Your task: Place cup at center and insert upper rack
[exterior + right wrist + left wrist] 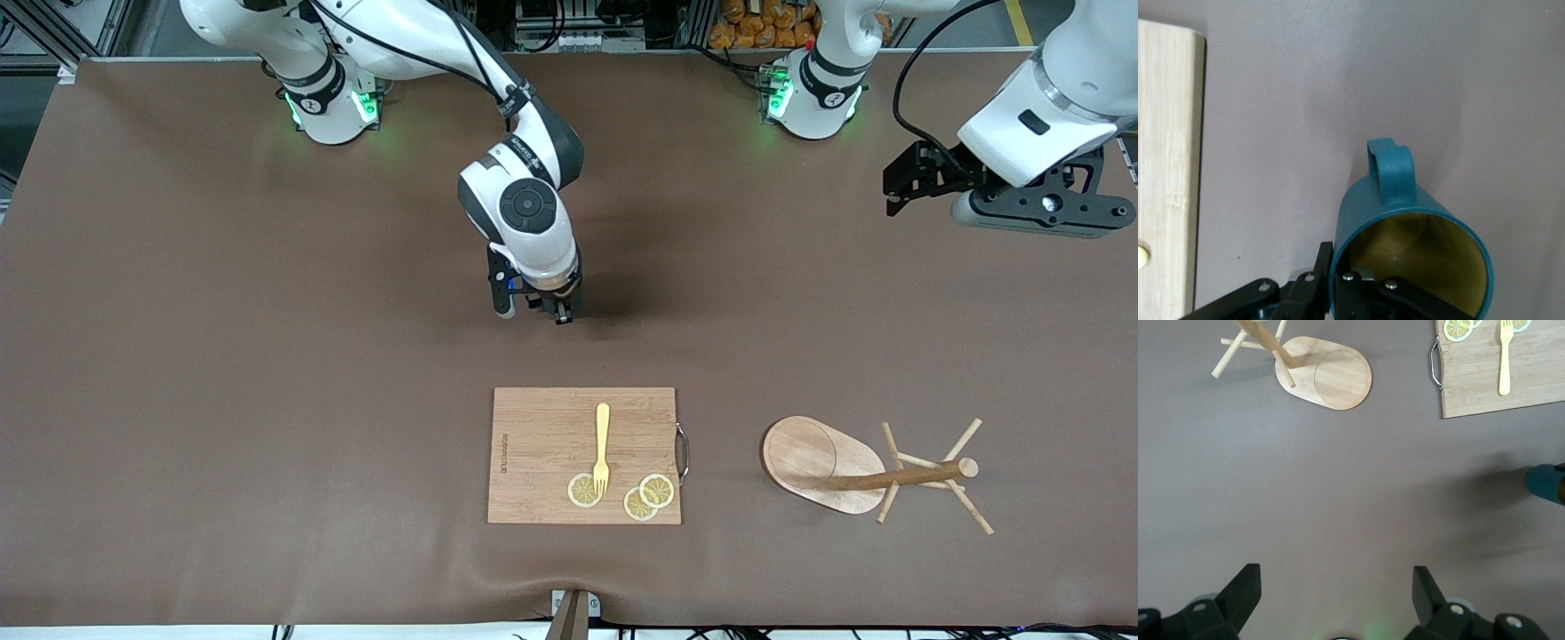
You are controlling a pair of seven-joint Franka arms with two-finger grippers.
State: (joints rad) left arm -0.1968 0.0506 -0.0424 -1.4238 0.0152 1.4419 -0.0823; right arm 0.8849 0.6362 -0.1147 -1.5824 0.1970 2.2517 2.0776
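Right gripper (544,311) is low over the table's middle, just farther from the front cam than the bamboo cutting board (542,444), w/ its jaws clamped on the rim of the teal cup (1411,247). The cup's yellowish-olive inside and loop handle show in the right wrist view; can't tell if its bottom touches the table.

Left gripper (916,182) waits up in the air over the left arm's end of the table, jaws spread wide, nothing between them.

The wooden mug tree (853,467) stands upright beside the board, toward the left arm's end, oval base flat on the table, pole + pegs rising up from it.

On the board: a yellow fork (602,449) and three lemon slices (647,496), fork tines on one slice. The board's metal handle (682,451) faces the mug tree.
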